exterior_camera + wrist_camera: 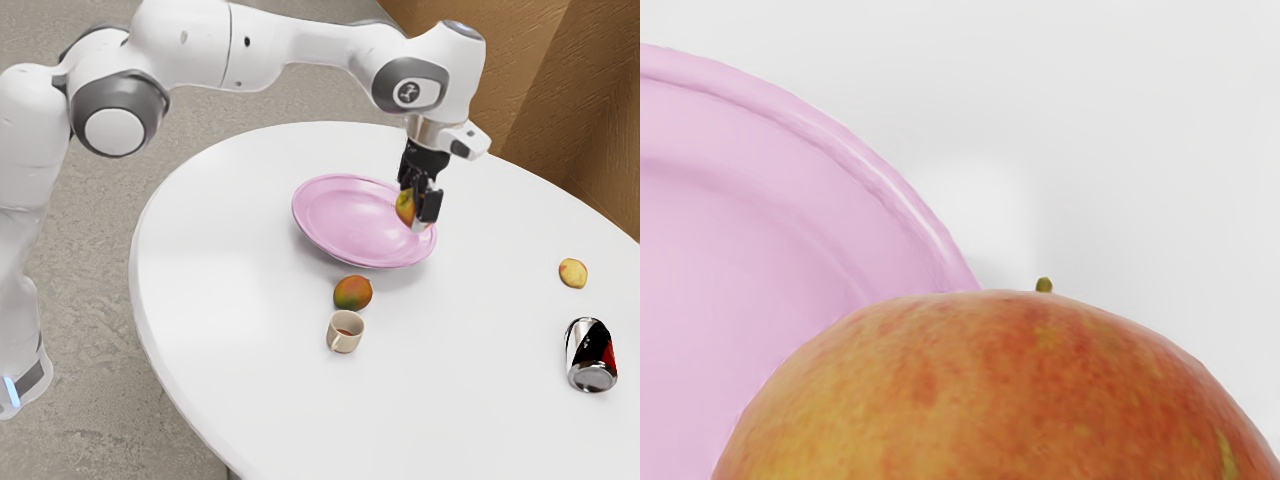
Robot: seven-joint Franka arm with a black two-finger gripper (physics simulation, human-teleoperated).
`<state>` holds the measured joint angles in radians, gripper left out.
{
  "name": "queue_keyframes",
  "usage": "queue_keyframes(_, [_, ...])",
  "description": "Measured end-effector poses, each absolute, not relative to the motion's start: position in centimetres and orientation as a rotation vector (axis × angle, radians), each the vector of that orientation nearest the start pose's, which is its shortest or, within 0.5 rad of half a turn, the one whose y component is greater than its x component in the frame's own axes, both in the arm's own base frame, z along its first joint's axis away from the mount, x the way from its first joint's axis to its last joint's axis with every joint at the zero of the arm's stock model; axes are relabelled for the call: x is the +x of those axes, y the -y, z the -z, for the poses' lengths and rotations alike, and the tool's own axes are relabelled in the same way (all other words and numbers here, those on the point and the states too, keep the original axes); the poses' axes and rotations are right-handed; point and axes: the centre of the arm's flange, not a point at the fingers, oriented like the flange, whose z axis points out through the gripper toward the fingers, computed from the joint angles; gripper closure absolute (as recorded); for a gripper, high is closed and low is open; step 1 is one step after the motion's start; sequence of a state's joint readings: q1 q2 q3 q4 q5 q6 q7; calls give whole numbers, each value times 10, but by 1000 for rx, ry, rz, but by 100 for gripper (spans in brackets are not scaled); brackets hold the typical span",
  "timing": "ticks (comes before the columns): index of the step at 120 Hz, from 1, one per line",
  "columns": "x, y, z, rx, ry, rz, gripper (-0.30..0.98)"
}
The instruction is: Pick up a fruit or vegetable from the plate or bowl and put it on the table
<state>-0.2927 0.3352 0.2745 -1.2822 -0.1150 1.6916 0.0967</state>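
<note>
End effector (412,208) gripping one fruit (1000,390) near one plate (345,220)

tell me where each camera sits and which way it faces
Exterior view: off at the arm's side, above the table, looking obliquely down across it; the arm comes in from the exterior view's left and ends in the hand.
Wrist view: on the hand itself, looking down past the held fruit to the table and pink plate.
Shared: the held fruit, part of the plate and part of the table.
</note>
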Motion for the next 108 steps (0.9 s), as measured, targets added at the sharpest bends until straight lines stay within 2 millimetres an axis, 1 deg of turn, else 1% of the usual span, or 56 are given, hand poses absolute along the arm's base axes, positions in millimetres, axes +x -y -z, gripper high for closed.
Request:
queue_keyframes(6, [674, 77, -581, -3138, -246, 169, 39])
queue_keyframes(12, [684, 96, -579, -3126, -285, 177, 39])
queue_keyframes(23, [702, 118, -569, -3114, -330, 180, 38])
queue_keyframes(33, [711, 139, -560, -3117, -382, 179, 38])
queue_keyframes(37, [714, 145, -557, -3120, -397, 174, 39])
queue_keyframes(48, [715, 148, -552, -3125, -409, 158, 39])
queue_keyframes(52, [715, 148, -551, -3127, -412, 152, 28])
queue_keyframes(57, [715, 149, -549, -3131, -414, 143, 20])
queue_keyframes(72, [714, 149, -546, -3139, -418, 122, 9])
queue_keyframes(87, [713, 149, -546, -3147, -419, 113, 4])
queue_keyframes(108, [713, 148, -546, -3152, -420, 110, 1])
